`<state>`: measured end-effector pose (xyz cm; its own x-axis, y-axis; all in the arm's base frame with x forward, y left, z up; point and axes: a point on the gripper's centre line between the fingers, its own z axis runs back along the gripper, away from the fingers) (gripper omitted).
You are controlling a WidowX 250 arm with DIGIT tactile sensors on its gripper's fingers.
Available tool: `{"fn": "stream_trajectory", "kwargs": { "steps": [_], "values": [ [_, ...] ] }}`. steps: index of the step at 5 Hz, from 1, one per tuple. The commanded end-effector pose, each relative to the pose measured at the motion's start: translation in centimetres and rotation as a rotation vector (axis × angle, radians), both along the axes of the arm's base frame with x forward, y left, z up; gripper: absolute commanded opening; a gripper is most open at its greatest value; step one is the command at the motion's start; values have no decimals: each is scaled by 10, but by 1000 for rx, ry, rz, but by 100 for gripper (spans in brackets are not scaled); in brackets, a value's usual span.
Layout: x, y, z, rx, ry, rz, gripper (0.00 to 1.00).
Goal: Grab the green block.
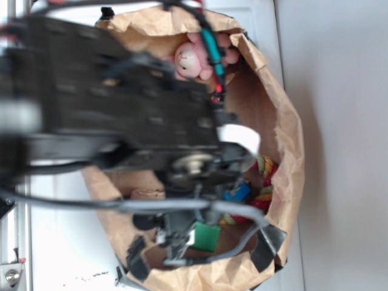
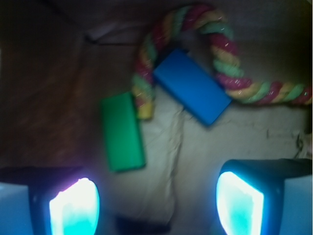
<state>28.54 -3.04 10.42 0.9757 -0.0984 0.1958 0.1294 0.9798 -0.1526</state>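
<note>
The flat, dark-green rectangular block (image 2: 122, 132) lies on the crumpled brown paper bag floor (image 2: 58, 98), just beside a multicoloured twisted rope toy (image 2: 146, 73) and near a blue rectangular block (image 2: 191, 86). It looks rigid, light and smooth — best pinched across its narrow width. The black gripper (image 2: 156, 203) hovers with jaws spread, empty — the bag walls (image 1: 285, 121) leave little room.

arm (image 1: 121, 103): we see black blocky links, grey cables
gripper (image 2: 156, 205): dark fingers, we note pads (image 2: 74, 208) glowing cyan-white
wiring: teal and red strands near arm top
</note>
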Motion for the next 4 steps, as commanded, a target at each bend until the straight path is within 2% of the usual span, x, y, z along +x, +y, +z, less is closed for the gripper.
{"fn": "stream_trajectory", "kwargs": {
  "steps": [1, 3, 4],
  "values": [
    [41, 4, 1, 31, -51, 26, 100],
    [42, -3, -6, 48, -68, -24, 100],
    [33, -5, 4, 31, -95, -51, 100]
  ]
}}
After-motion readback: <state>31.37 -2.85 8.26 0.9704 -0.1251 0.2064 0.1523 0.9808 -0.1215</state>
